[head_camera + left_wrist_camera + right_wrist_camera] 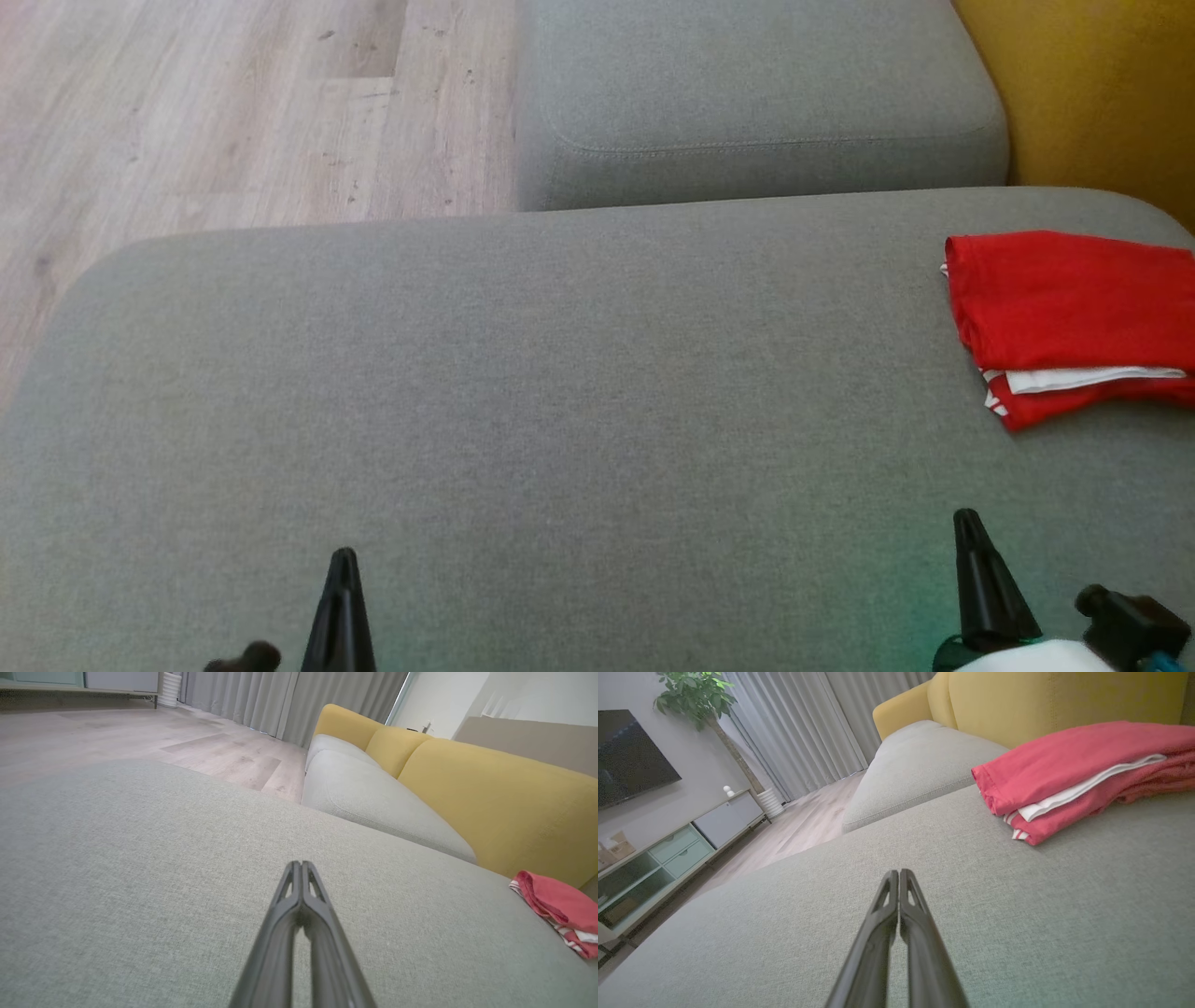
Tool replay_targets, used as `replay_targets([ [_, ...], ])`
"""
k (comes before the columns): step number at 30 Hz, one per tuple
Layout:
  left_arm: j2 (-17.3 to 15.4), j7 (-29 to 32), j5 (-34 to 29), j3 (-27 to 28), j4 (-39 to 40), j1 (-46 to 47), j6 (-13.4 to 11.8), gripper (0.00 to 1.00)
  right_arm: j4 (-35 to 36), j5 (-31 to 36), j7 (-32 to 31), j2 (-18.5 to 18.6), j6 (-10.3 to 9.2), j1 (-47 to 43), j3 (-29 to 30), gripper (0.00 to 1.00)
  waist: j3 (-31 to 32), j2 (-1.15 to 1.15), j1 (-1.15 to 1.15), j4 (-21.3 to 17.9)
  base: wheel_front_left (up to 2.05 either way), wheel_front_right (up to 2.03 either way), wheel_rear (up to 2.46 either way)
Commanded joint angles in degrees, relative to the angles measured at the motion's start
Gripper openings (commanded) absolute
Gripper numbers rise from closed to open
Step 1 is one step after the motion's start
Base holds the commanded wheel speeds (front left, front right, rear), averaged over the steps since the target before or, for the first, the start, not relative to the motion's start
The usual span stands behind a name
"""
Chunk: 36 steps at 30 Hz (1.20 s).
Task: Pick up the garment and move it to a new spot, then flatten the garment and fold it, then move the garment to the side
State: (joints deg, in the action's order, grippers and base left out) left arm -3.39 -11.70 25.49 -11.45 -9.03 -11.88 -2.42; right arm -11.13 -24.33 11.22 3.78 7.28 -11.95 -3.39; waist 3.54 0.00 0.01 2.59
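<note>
The garment [1064,317] is red with white trim and lies folded in a neat stack at the far right of the grey sofa seat [523,392]. It also appears at the right edge of the left wrist view [560,905] and at the upper right of the right wrist view [1073,774]. My left gripper [343,557] is shut and empty near the seat's front, far left of the garment. My right gripper [966,518] is shut and empty too, hovering over bare cushion in front of the garment. Both wrist views show the fingertips pressed together [300,864] [899,872].
A second grey seat cushion [747,103] adjoins at the back. Yellow backrests [1092,93] rise on the right behind the garment. Wooden floor [224,112] lies to the left. A TV cabinet [668,854], a potted plant [696,695] and grey curtains [794,732] stand across the room.
</note>
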Motion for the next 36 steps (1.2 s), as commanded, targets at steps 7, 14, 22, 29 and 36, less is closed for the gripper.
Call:
replay_targets([
  [7, -0.79, 0.99, 5.73, 1.62, 1.02, 3.68, 0.89, 0.0, 1.25, -5.87, -1.05, 0.73, 0.05, 3.7, 0.55, 0.0, -0.26, 0.0, 0.0, -0.18, 0.0, 0.0, 0.0],
  [14, -0.98, 2.13, 11.28, 2.61, 0.6, 4.88, 1.66, 0.0, 0.92, -11.43, -2.21, 0.83, 0.07, 4.9, 1.03, 0.0, -0.56, 0.0, 0.0, -0.39, 0.0, 0.0, 0.0],
  [22, -1.12, 3.3, 16.75, 3.65, 0.15, 6.06, 2.43, 0.0, 0.59, -16.93, -3.4, 0.89, 0.08, 6.11, 1.54, 0.0, -0.85, 0.0, 0.0, -0.59, 0.0, 0.0, 0.0],
  [29, -1.21, 4.37, 21.53, 4.6, -0.28, 7.1, 3.1, 0.0, 0.29, -21.74, -4.48, 0.92, 0.09, 7.16, 2.03, 0.0, -1.11, 0.0, 0.0, -0.77, 0.0, 0.0, 0.0],
  [36, -1.29, 5.47, 26.27, 5.59, -0.72, 8.16, 3.78, 0.0, 0.0, -26.52, -5.57, 0.93, 0.1, 8.22, 2.54, 0.0, -1.37, 0.0, 0.0, -0.95, 0.0, 0.0, 0.0],
])
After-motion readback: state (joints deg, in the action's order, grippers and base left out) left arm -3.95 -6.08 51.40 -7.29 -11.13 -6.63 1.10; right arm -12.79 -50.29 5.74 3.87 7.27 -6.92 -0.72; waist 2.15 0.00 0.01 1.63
